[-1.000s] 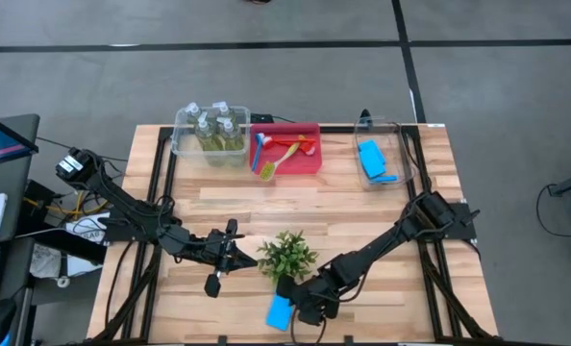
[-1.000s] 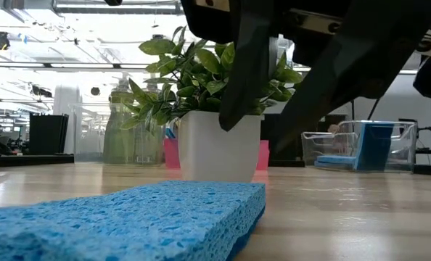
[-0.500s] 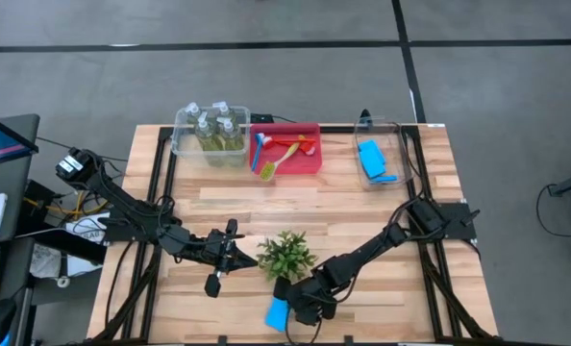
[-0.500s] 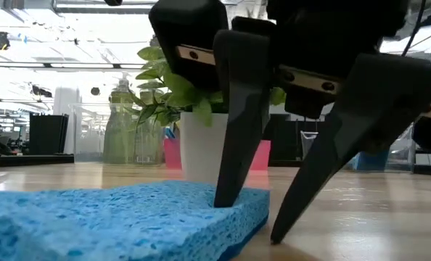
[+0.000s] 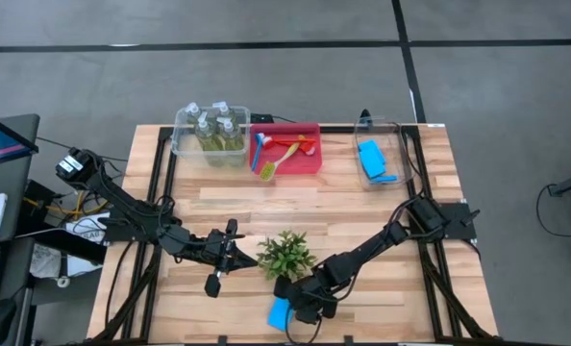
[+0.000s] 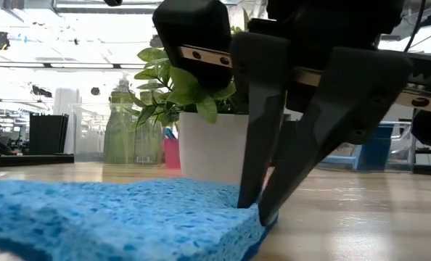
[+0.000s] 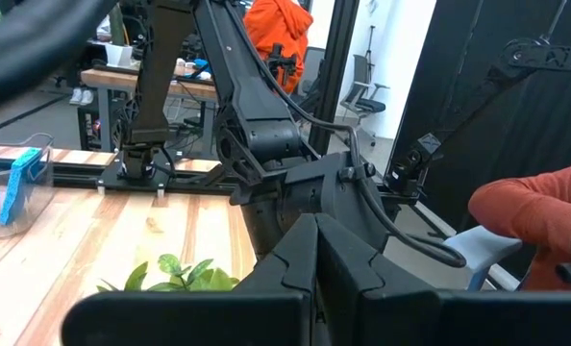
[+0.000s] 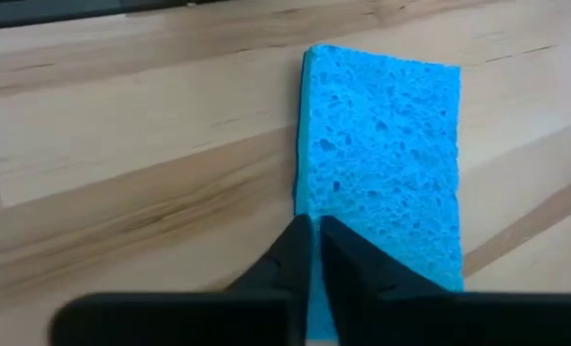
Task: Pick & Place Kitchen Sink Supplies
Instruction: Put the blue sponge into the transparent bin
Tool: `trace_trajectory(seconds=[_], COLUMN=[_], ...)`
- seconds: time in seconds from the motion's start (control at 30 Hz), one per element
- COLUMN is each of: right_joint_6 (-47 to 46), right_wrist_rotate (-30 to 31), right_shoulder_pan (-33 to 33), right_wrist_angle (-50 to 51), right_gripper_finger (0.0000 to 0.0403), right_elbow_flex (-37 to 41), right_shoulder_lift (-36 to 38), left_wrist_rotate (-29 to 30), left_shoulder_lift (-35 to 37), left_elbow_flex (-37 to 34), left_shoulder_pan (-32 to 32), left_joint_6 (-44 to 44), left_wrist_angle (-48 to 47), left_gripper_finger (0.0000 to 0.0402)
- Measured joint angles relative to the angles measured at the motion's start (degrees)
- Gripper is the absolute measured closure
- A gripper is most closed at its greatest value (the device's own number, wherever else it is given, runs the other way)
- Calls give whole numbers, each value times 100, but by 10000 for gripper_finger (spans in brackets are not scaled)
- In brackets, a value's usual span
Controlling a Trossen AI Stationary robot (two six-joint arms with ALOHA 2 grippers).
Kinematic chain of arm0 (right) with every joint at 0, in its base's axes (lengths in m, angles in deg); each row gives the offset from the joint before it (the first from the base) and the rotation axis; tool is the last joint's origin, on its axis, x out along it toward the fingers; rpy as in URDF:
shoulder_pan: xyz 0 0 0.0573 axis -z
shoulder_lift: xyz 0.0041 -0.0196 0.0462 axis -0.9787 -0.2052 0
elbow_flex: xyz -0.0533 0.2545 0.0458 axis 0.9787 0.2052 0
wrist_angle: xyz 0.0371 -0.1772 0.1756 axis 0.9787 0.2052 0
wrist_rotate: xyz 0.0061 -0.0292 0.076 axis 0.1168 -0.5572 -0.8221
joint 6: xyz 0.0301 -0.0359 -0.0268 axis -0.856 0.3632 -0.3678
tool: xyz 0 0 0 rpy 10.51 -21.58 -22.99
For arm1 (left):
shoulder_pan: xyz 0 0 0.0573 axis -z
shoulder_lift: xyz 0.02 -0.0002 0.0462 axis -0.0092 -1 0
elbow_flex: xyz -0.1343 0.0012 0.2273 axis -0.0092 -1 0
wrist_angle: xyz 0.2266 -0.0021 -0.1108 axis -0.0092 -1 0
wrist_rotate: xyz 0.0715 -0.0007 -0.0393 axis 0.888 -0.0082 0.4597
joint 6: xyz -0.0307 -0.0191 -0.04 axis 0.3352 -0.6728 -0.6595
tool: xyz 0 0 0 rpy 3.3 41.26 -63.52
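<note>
blue sponge (image 6: 121,217) edge now pinched in right claw (image 6: 263,206), fingers no longer spread astride it

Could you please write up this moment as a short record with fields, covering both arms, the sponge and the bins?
Right end effector: shut on the edge of the blue sponge at the table's front
Left end effector: shut, empty, left of the plant
Clear bin, back left: bottles
Red bin: brushes
Clear bin, back right: blue sponges
</note>
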Motion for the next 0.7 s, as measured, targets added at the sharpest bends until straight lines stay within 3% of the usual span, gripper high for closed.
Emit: trace_trajectory(seconds=[0.23,0.53,0.7], right_joint_6=[47,131,152], right_wrist_rotate=[171,1215,1411], right_shoulder_pan=[-19,-312,-468], right_wrist_angle=[33,216,334], right_gripper_finger=[399,402,402], right_elbow_flex=[0,-22,-26], right_shoulder_lift=[47,489,703], left_wrist_rotate=[0,-2,0], left_shoulder_lift=[0,0,0], left_elbow_flex=[0,0,0], left_shoulder_pan=[0,0,0], left_joint_6=[1,1,1], left_wrist_angle=[0,-9,-7], left_gripper_finger=[398,398,398])
